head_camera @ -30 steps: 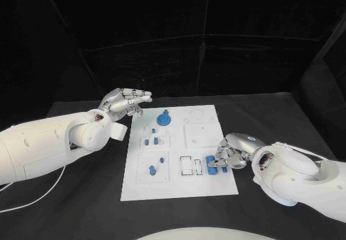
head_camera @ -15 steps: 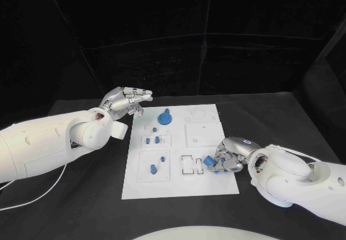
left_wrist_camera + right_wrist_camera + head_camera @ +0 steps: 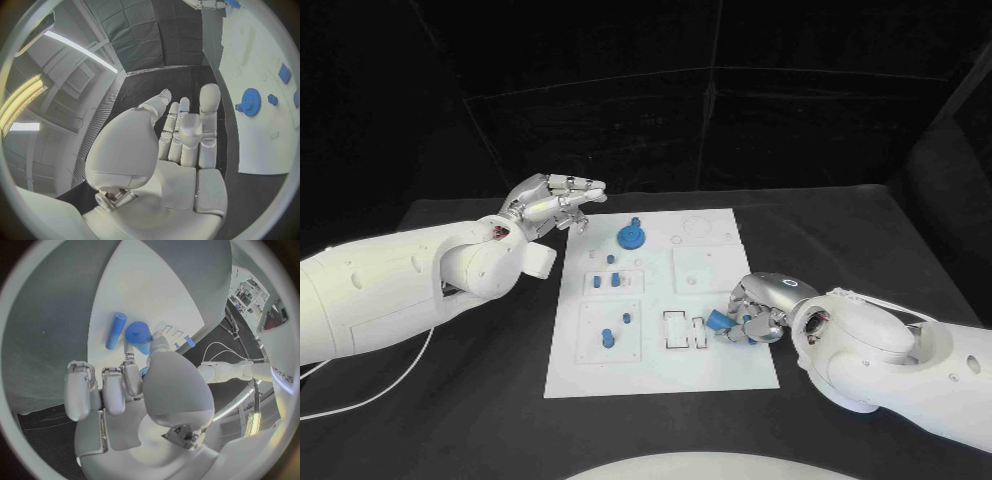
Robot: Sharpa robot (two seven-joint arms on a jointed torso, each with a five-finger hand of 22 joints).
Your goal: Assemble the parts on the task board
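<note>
Your right hand [image 3: 759,312] is raised over the task board [image 3: 661,385], near its right edge, fingers curled round a blue cylinder part [image 3: 137,333]; a 2nd blue rod [image 3: 115,330] lies just beside it on the board; your left hand [image 3: 553,203] hovers off the board's far-left corner, fingers apart, holding nothing; blue gear [image 3: 630,238] nr the board's far end.

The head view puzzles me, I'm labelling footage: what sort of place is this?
Likely a robotics lab test cell: a black table with dark surrounds, a white task board with blue parts, ceiling strip lights.
</note>
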